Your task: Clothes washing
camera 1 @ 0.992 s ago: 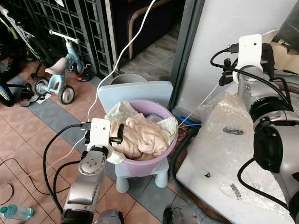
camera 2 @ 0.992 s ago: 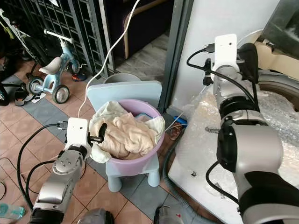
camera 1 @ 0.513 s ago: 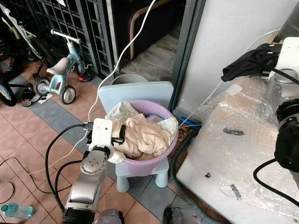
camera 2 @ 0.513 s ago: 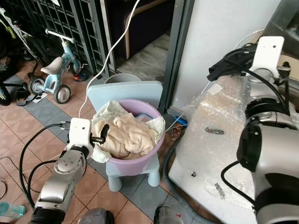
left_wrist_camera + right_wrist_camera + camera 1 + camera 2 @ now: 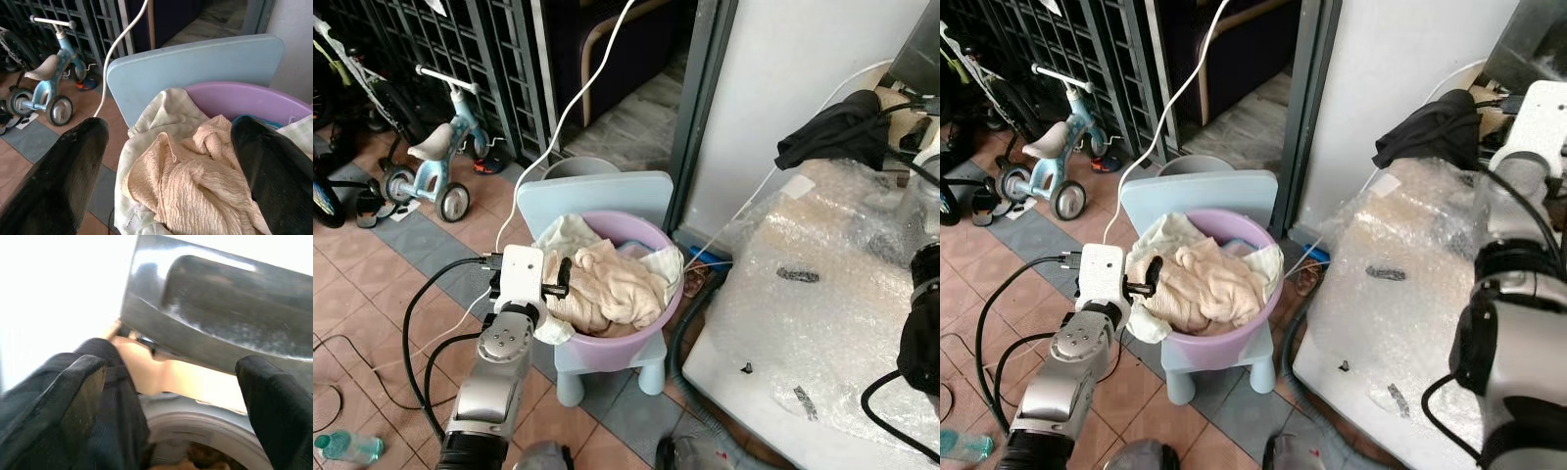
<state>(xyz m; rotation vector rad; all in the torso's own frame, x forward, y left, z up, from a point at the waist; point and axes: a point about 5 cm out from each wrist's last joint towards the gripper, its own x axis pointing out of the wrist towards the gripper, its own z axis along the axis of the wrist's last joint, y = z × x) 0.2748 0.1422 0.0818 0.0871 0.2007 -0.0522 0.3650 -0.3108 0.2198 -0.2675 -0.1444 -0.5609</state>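
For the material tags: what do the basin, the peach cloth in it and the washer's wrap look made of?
Basin: smooth lilac plastic, moulded rim, likely.
Peach cloth: crinkled woven fabric, matte, perhaps cotton gauze.
Wrap: clear bubble wrap, its cells visible.

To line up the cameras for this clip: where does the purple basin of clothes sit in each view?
Left eye view: purple basin, lower centre, on the light blue chair.
Right eye view: lower centre-left, same chair.
Left wrist view: rim beyond the peach cloth.
Right wrist view: not in it.
Shared landmark: the blue tricycle.
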